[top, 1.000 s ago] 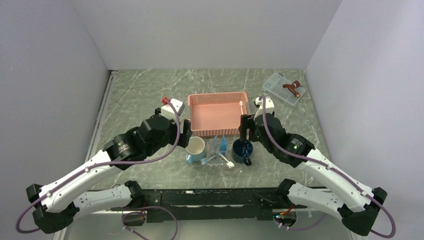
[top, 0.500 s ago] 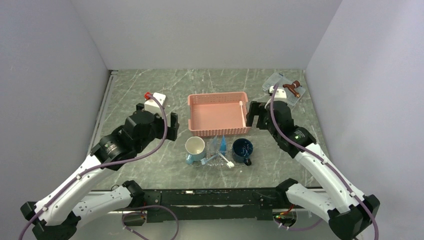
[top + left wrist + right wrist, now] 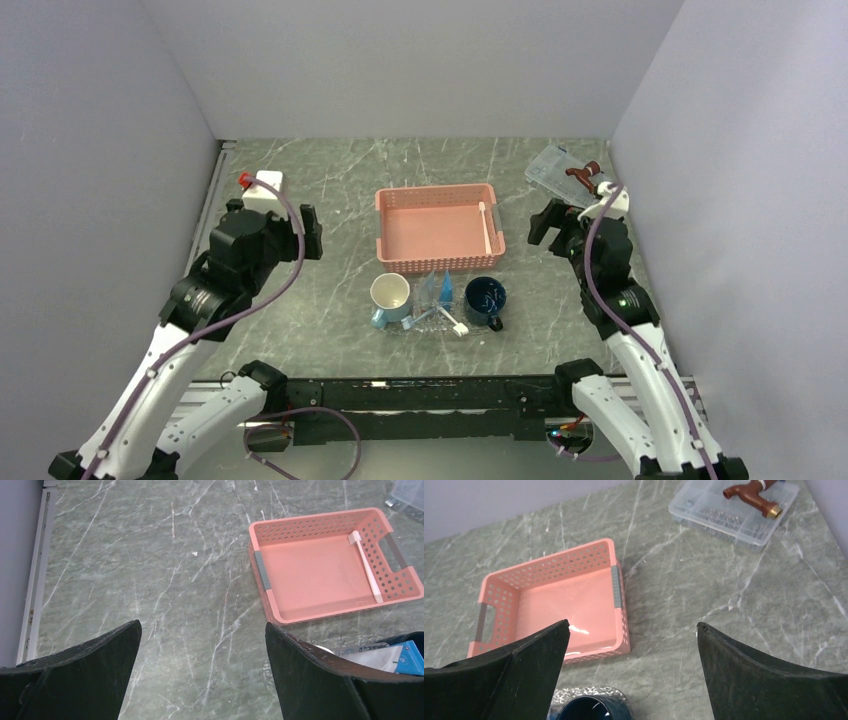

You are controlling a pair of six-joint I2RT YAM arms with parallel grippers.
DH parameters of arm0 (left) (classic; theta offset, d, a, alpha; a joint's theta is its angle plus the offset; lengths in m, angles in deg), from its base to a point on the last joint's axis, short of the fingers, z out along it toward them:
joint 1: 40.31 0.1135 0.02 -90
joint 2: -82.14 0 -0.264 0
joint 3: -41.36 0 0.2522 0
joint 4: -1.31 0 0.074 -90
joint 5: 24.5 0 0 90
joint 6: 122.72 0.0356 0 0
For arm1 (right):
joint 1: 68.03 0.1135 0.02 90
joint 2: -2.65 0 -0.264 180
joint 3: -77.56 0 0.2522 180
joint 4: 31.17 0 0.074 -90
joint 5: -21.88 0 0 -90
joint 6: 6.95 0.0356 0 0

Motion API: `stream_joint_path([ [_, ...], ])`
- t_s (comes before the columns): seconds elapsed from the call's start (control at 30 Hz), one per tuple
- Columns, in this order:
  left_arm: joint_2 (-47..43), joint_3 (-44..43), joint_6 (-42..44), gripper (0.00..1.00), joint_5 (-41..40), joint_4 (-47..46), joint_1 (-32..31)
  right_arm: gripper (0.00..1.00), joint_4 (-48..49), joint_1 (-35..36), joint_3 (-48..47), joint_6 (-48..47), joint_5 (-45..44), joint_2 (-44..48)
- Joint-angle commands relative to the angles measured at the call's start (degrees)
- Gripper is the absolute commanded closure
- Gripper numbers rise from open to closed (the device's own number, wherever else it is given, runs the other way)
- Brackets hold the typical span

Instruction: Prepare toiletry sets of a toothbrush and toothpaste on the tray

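In the pink basket, upper right of frame, the toothbrush looks light, stiff, slick, best pinched mid-handle; left gripper and right gripper gape wide, empty.

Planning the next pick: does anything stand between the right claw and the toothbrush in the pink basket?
Only the right wall of the basket; the toothbrush lies inside it. The right claw hangs outside, open. Nothing lies over the toothbrush.
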Motion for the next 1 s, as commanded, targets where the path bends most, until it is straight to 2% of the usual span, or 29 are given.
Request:
stream_joint_path([
  [0.0,-5.76,2.88,1.35,0.01,1.22,-5.09,0.36,0.0,6.58,-0.17,2.24,-1.76,0.85,5.52],
  [0.27,-11.82,6.46,0.52,0.01,1.99,-4.05,0.35,0.0,8.24,-0.19,3.84,-2.04,6.11,9.58],
  [0.53,-17.28,10.25,-0.77,0.01,2.43,-4.67,0.31,0.0,7.35,-0.17,3.74,-0.54,4.67,13.14],
  [0.7,-18.68,10.86,-0.24,0.01,2.37,-4.98,0.31,0.0,7.66,-0.16,4.82,-0.33,3.72,16.21],
  [0.97,-19.08,10.8,0.07,0.01,1.85,-3.87,0.31,0.0,7.71,-0.21,4.77,-0.57,5.22,16.25],
])
